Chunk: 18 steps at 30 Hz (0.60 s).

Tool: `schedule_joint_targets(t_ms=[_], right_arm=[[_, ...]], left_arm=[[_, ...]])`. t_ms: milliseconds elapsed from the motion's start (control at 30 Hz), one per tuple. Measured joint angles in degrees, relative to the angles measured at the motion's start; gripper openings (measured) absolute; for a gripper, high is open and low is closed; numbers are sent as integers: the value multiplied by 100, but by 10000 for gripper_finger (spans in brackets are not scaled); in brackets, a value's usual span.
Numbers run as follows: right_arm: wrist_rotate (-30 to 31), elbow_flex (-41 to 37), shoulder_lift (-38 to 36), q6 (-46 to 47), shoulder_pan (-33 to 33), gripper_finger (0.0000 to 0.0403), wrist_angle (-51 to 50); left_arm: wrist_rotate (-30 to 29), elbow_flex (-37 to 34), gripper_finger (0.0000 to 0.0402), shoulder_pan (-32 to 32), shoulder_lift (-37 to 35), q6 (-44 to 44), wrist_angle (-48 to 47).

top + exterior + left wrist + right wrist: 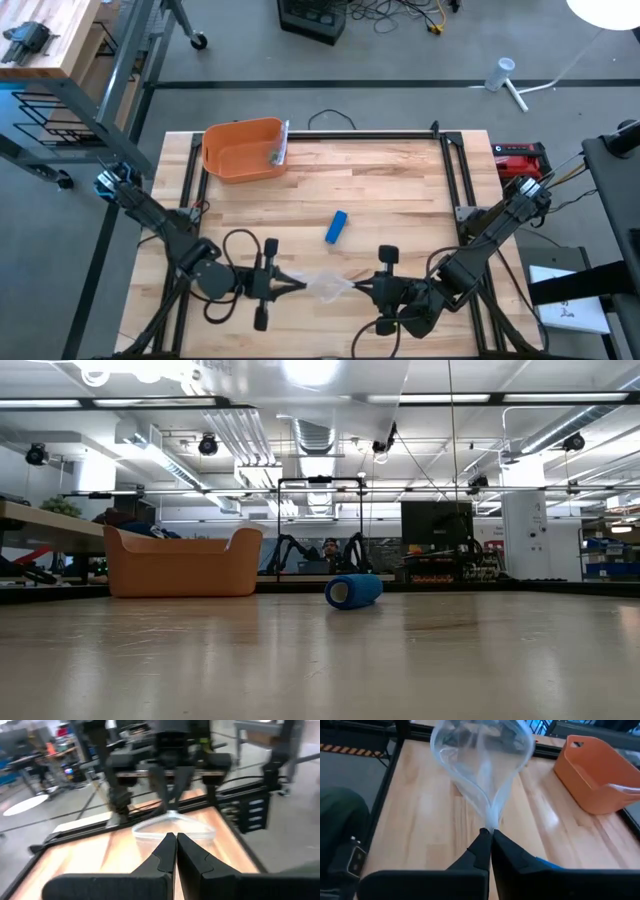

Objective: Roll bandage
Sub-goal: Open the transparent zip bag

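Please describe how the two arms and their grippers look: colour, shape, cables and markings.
Both arms are black, built of slim jointed segments. The left gripper and right gripper each have a wide crossbar and two tapered, wedge-shaped black fingers. Black cables loop beside the left arm; the right arm's base shows red and orange parts. No markings can be read.

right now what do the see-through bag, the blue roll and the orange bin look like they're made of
Bag: thin clear plastic film, probably; the table grain shows through it, and it puckers where both end effectors pinch it.
Blue roll: seems to be soft matte fabric, like a wound bandage; no shine.
Orange bin: likely moulded plastic, smooth, with an even colour and rounded rim.
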Motion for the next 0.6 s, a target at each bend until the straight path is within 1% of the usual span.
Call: schedule_joint_targets(t_ms=[100, 267, 333, 367, 400, 467, 500, 567, 600], right_arm=[[65, -4, 43, -60, -46, 2, -1], [1034, -4, 49, -39, -135, 2, -3], [1318, -4, 49, 48, -149, 2, -5], [1418, -4, 49, 88, -151, 2, -3], [1468, -4, 49, 108, -151, 2, -3], [1409, -4, 49, 115, -151, 2, -1], [1272, -4, 49, 112, -151, 2, -1], [852, -4, 49, 102, -155, 2, -1], [624, -4, 49, 98, -153, 2, 1]], left_arm=[[-204, 0, 0, 58, 9, -4, -4], [-209, 0, 0, 74, 9, -36, -66], [-213, 0, 0, 94, 9, -158, -161], [-281, 0, 0, 103, 9, -204, -196], [-468, 0, 0, 106, 10, -253, -213], [-1087, 0, 0, 106, 11, -286, -214], [-1408, 0, 0, 106, 9, -323, -223], [-1939, -3, 0, 106, 9, -451, -338], [-2098, -21, 0, 107, 9, -529, -352]])
